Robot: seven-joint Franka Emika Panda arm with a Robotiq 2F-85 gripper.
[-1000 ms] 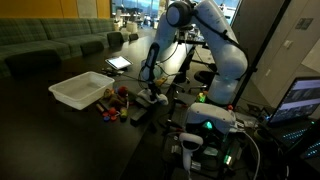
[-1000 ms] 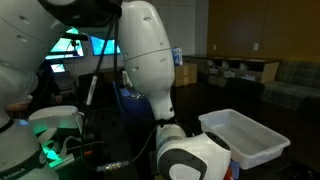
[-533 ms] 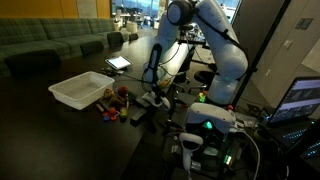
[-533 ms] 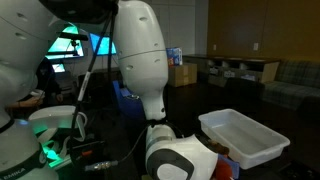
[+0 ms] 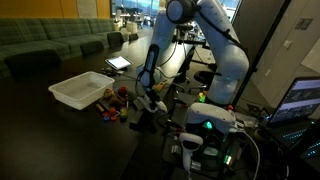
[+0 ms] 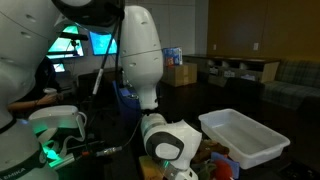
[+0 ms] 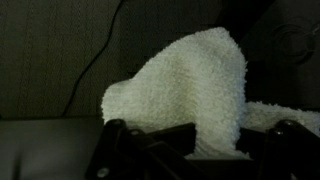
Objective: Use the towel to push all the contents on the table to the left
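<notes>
My gripper (image 7: 196, 140) is shut on a white towel (image 7: 185, 80), which bulges up between the two dark fingers in the wrist view. In an exterior view the gripper (image 5: 149, 102) is low over the dark table with the towel (image 5: 157, 101) under it. It is just right of several small coloured toys (image 5: 112, 105). In an exterior view the arm's wrist (image 6: 165, 141) hides the towel, and some toys (image 6: 216, 166) show beside it.
A white plastic bin (image 5: 80, 89) stands on the table left of the toys; it also shows in an exterior view (image 6: 246, 137). A tablet (image 5: 118, 63) lies further back. Cables, electronics with green lights (image 5: 207, 125) and a laptop (image 5: 300, 100) crowd the right side.
The gripper with the towel has shifted a little across the table at the same height. The arm's wrist has rotated in the exterior views.
</notes>
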